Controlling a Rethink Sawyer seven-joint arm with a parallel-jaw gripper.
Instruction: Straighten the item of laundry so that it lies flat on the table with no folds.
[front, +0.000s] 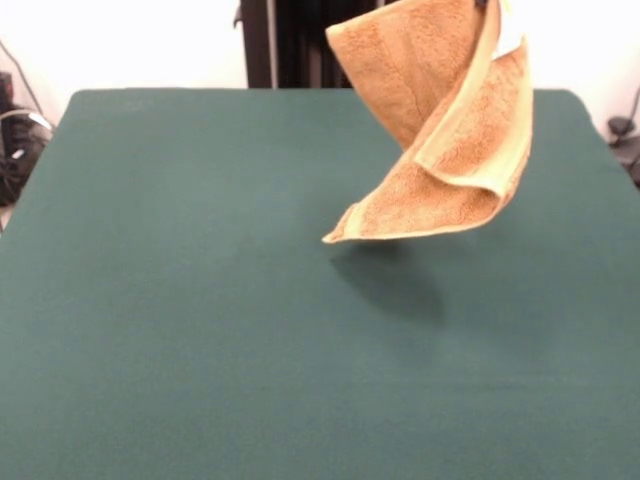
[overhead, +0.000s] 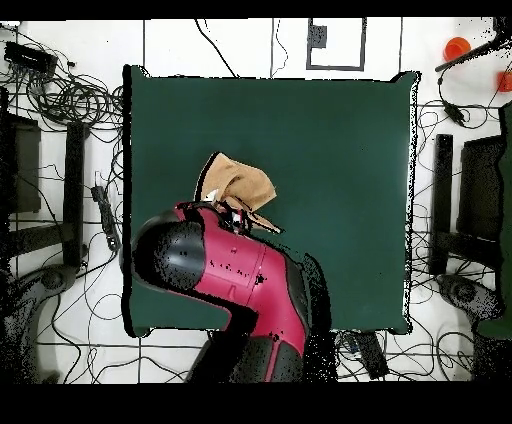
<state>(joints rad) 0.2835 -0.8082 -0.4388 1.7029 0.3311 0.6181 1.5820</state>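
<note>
Towel's up in the air, mid-lift, nothing flattened yet

You're dangling the towel (front: 440, 130) off the table (front: 200, 330) in the upper right of the front view, twisted and doubled over itself, its lowest corner hovering clear above its own shadow. Overhead, it's peeking out just above the red arm (overhead: 235, 285), left of centre. The gripper is partly visible in the overhead view, closed on the cloth and carrying the towel. Looks like you're in the lift-and-shake-out step. Next you're probably wanting to lower it slowly and drag sideways so the hanging corner touches first and the fold peels open
</note>
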